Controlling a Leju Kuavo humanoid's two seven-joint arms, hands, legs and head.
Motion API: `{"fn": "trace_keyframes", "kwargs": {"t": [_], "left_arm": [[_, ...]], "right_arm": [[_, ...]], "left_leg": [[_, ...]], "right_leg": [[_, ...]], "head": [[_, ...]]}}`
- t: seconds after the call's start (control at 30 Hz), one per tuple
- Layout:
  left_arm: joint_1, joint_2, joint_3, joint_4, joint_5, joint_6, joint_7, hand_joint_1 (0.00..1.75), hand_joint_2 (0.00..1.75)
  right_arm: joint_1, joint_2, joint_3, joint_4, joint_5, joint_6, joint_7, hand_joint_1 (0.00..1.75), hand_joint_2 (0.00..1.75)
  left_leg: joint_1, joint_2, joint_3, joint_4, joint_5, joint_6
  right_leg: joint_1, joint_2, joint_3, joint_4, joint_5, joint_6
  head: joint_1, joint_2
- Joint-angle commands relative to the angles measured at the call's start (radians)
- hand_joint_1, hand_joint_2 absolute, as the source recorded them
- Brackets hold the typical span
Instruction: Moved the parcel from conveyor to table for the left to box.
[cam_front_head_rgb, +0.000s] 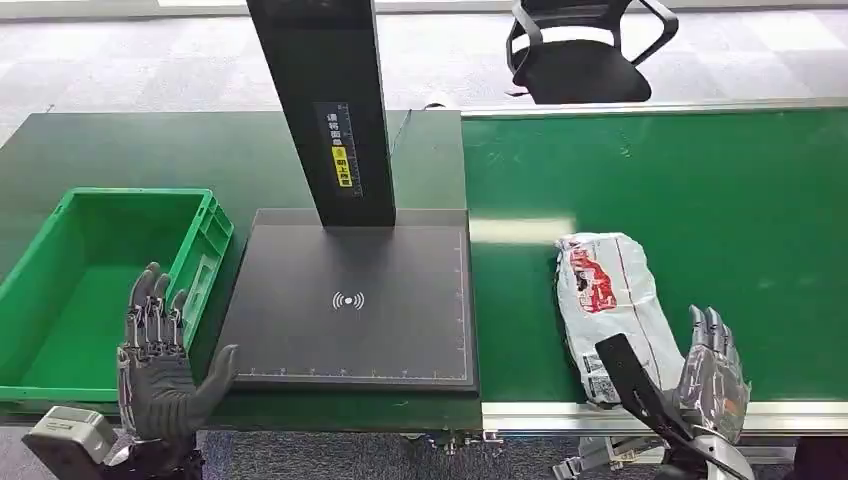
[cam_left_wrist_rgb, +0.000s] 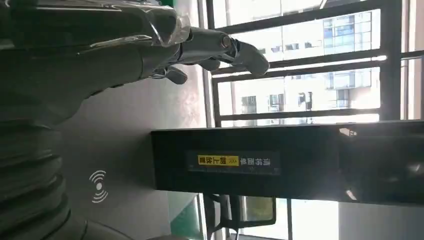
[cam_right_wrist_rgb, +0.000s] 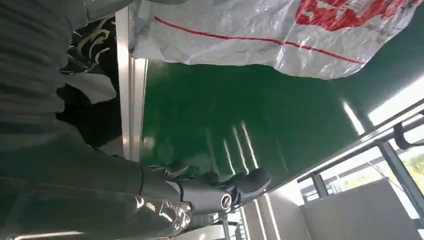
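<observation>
our right hand (cam_front_head_rgb: 712, 375) sits at the near edge of the conveyor (cam_front_head_rgb: 740, 190), fingers spread and holding nothing, with its thumb reaching toward the parcel (cam_front_head_rgb: 610, 310). the parcel, a white plastic mailer with red print, lies on the green belt just to the inner side of that hand. whether the thumb actually touches the bag we cannot tell from the head view; the right wrist view shows the bag (cam_right_wrist_rgb: 280, 35) across an open strip of belt from the fingers (cam_right_wrist_rgb: 245, 182), so we judge the hand is beside it, not around it.

the parcel's long axis runs away from us, from the near rail toward the far side of the belt, slightly slanted. that means our right hand faces its long flank near the close end, and we judge the grasp has to come across the narrow width.

our left hand (cam_front_head_rgb: 155, 365) is well apart from the parcel, open and empty, hovering by the near corner of the green box (cam_front_head_rgb: 215, 235), beside the dark scanner pad (cam_front_head_rgb: 360, 300) on the table (cam_front_head_rgb: 130, 150). the right is clearly the nearer hand.

the parcel's near end is partly hidden behind our thumb. the label text is too small to read.
</observation>
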Motion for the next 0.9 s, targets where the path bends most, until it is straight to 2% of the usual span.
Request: {"fn": "trace_keyframes", "kwargs": {"t": [0.03, 0.1, 0.2, 0.23, 0.4, 0.57, 0.73, 0.9], "left_arm": [[-0.02, 0.016, 0.009, 0.067, 0.014, -0.017, -0.005, 0.0, 1.75], [-0.021, 0.02, 0.009, 0.077, 0.018, -0.026, -0.012, 0.0, 1.75], [-0.026, 0.021, 0.011, 0.086, 0.02, -0.03, -0.016, 0.0, 1.75], [-0.033, 0.028, 0.007, 0.096, 0.024, -0.035, -0.022, 0.0, 1.75], [-0.049, 0.043, 0.004, 0.122, 0.032, -0.038, -0.033, 0.0, 1.75], [-0.067, 0.061, -0.003, 0.146, 0.048, -0.035, -0.04, 0.0, 1.75], [-0.101, 0.076, -0.02, 0.185, 0.062, -0.034, -0.037, 0.0, 1.75], [-0.134, 0.082, -0.027, 0.216, 0.07, -0.031, -0.031, 0.0, 1.75]], "right_arm": [[-0.039, -0.073, -0.131, 0.12, -0.104, 0.094, -0.065, 0.0, 1.75], [-0.07, -0.11, -0.162, 0.177, -0.175, 0.13, -0.153, 0.0, 1.75], [-0.088, -0.126, -0.173, 0.208, -0.185, 0.132, -0.182, 0.0, 1.75], [-0.092, -0.158, -0.161, 0.232, -0.228, 0.175, -0.248, 0.0, 1.75], [-0.119, -0.197, -0.159, 0.293, -0.269, 0.205, -0.312, 0.0, 1.75], [-0.218, -0.296, -0.113, 0.482, -0.249, 0.228, -0.293, 0.0, 1.75], [-0.312, -0.387, -0.047, 0.696, -0.259, 0.334, -0.244, 0.0, 1.75], [-0.353, -0.428, -0.018, 0.796, -0.274, 0.364, -0.248, 0.0, 1.75]], "left_leg": [[0.0, -0.001, 0.001, -0.001, 0.001, 0.002], [0.001, -0.002, 0.0, -0.002, 0.001, 0.002], [0.001, 0.0, 0.001, -0.002, 0.002, 0.002], [0.0, -0.001, 0.001, -0.001, 0.001, 0.002], [0.0, -0.001, 0.001, -0.002, 0.001, 0.002], [0.001, 0.001, 0.001, -0.002, 0.002, 0.003], [0.0, 0.001, 0.001, -0.001, 0.001, 0.002], [0.0, -0.001, 0.0, -0.001, 0.002, 0.002]], "right_leg": [[0.001, -0.001, 0.001, -0.002, 0.001, -0.002], [0.001, -0.001, 0.001, -0.003, 0.002, -0.003], [0.001, -0.001, 0.001, -0.003, 0.002, -0.003], [0.001, -0.001, 0.001, -0.002, 0.002, -0.002], [0.001, -0.001, 0.001, -0.002, 0.002, -0.003], [0.001, 0.001, 0.001, -0.004, 0.003, -0.003], [0.001, 0.001, 0.002, -0.002, 0.002, -0.002], [0.001, -0.001, 0.001, -0.002, 0.003, -0.002]], "head": [[0.0, 0.0], [0.0, 0.0], [0.0, 0.0], [0.0, 0.0], [0.0, 0.0], [0.0, 0.0], [0.0, 0.0], [0.0, 0.0]]}}
